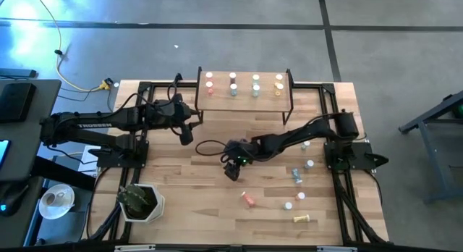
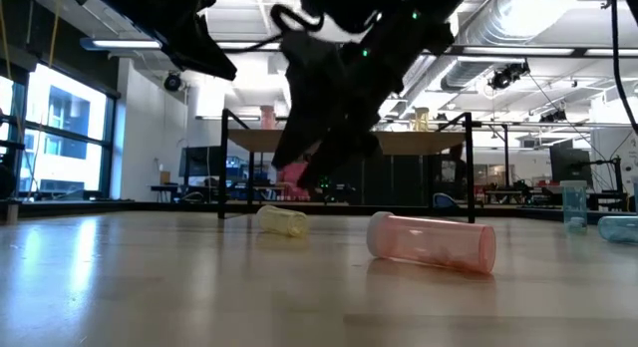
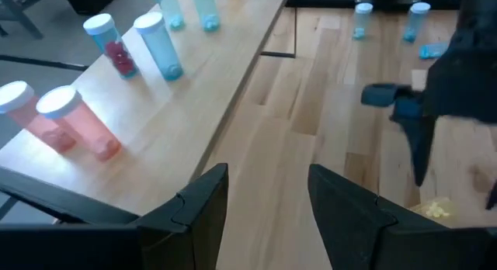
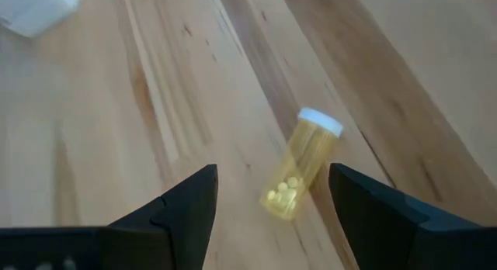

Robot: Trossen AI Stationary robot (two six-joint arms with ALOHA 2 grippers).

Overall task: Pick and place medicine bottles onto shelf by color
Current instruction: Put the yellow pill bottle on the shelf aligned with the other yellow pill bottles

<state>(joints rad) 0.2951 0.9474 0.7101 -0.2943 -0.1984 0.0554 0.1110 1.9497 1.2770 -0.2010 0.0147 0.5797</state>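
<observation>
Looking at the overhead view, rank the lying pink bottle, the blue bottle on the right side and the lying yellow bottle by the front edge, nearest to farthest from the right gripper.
From the right gripper:
1. Pink bottle, just toward the front edge.
2. Blue bottle, out to the right.
3. Yellow bottle, front right of the table.

Tabletop (image 1: 202, 187): pale butcher-block wood, planked, smooth, slight sheen in the low view. Shelf (image 1: 244, 98): light wood board, smooth, on thin black metal legs. Medicine bottles: translucent glossy plastic with matt white caps; yellow bottle (image 4: 299, 165) lying on its side with pills visible through the wall, pink bottle (image 2: 432, 241) also lying, clear-tinted. Right gripper (image 4: 272, 216) and left gripper (image 3: 264, 216) fingers: dark matt plastic, smooth. Floor (image 1: 217, 42) around the table: grey, matt, concrete-looking.
</observation>
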